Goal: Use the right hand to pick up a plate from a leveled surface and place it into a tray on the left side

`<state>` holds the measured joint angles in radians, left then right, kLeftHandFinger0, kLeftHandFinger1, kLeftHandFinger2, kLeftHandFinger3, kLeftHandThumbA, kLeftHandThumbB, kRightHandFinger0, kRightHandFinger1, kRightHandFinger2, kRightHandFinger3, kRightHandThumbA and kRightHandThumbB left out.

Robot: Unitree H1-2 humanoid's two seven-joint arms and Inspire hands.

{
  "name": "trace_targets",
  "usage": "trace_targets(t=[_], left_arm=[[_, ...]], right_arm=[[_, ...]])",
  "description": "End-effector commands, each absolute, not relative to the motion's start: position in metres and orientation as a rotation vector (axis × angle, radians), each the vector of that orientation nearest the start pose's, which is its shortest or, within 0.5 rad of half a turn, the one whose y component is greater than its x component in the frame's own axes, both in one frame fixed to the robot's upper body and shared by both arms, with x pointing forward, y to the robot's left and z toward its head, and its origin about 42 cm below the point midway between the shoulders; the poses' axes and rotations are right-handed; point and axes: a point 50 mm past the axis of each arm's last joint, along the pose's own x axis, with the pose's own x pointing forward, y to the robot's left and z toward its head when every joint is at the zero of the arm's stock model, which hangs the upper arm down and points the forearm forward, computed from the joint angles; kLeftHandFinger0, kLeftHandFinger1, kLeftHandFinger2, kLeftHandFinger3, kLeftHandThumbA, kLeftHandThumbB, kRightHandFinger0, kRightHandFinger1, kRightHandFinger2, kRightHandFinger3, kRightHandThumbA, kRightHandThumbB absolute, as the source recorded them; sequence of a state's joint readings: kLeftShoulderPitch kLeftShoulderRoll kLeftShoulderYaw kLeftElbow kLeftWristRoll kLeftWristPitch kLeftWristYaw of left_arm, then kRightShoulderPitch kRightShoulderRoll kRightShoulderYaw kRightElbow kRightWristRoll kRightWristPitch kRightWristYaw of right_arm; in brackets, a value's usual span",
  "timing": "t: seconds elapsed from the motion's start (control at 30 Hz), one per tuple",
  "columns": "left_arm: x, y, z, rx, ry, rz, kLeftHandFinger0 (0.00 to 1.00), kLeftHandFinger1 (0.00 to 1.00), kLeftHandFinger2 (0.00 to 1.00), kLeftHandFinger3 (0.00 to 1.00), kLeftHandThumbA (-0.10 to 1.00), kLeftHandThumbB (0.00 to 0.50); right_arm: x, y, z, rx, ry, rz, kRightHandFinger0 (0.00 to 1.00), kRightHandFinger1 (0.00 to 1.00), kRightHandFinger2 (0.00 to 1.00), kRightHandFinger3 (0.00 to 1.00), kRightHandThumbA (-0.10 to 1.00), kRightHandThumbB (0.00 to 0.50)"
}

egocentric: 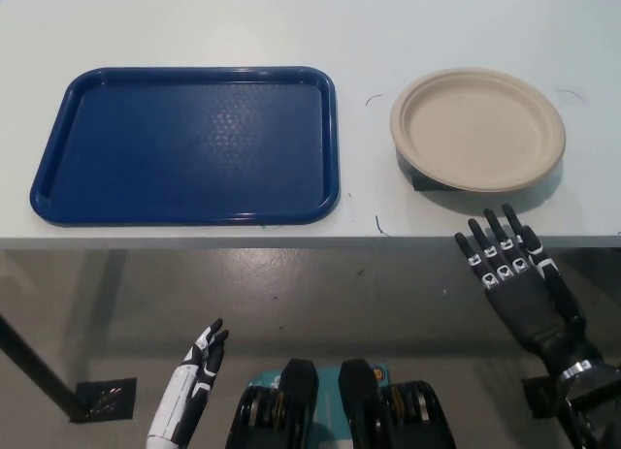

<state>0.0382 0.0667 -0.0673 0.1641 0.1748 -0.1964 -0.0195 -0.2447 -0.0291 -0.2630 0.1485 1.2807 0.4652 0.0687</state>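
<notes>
Grey floor fills the near part of my head view, with the pale table (310, 22) beyond it. Item, near left: my white left hand (199, 371), resting low over the floor, edge-on to the camera, so I cannot tell how its fingers sit. Item, near right: my black right hand (514, 274), palm up, fingers spread wide and holding nothing, tips at the table's front edge just short of the plate. Item, far right: beige plate (477, 129), untouched on a dark support (mostly hidden beneath the rim; what it is I cannot say). Item, far left: blue tray (39, 192), nothing in it. Status, by my judgement: reach only begun; grasp, lift, carry left and placement all remain.
</notes>
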Motion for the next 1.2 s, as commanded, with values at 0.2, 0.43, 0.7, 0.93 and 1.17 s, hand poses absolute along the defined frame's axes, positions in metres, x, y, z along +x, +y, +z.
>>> trace_targets(t=[0.2, 0.43, 0.7, 0.93, 1.17], left_arm=[[0.270, 0.215, 0.066, 0.256, -0.059, -0.111, 1.00, 1.00, 1.00, 1.00, 1.00, 0.000], [0.270, 0.215, 0.065, 0.264, -0.065, -0.113, 1.00, 1.00, 1.00, 1.00, 1.00, 0.000], [0.270, 0.216, 0.066, 0.257, -0.062, -0.111, 1.00, 1.00, 1.00, 1.00, 1.00, 0.001], [0.270, 0.216, 0.066, 0.264, -0.059, -0.108, 1.00, 1.00, 1.00, 1.00, 1.00, 0.000], [0.269, 0.216, 0.067, 0.264, -0.052, -0.106, 1.00, 1.00, 1.00, 1.00, 1.00, 0.000]], right_arm=[[0.374, -0.231, 0.152, 1.313, 0.098, 0.299, 1.00, 1.00, 1.00, 1.00, 1.00, 0.373], [0.379, -0.225, 0.156, 1.310, 0.095, 0.318, 1.00, 1.00, 1.00, 1.00, 1.00, 0.355], [0.392, -0.221, 0.159, 1.302, 0.093, 0.338, 1.00, 1.00, 1.00, 1.00, 1.00, 0.333], [0.395, -0.220, 0.157, 1.286, 0.102, 0.336, 1.00, 1.00, 1.00, 1.00, 1.00, 0.323], [0.392, -0.220, 0.152, 1.294, 0.112, 0.324, 1.00, 1.00, 1.00, 1.00, 1.00, 0.336]])
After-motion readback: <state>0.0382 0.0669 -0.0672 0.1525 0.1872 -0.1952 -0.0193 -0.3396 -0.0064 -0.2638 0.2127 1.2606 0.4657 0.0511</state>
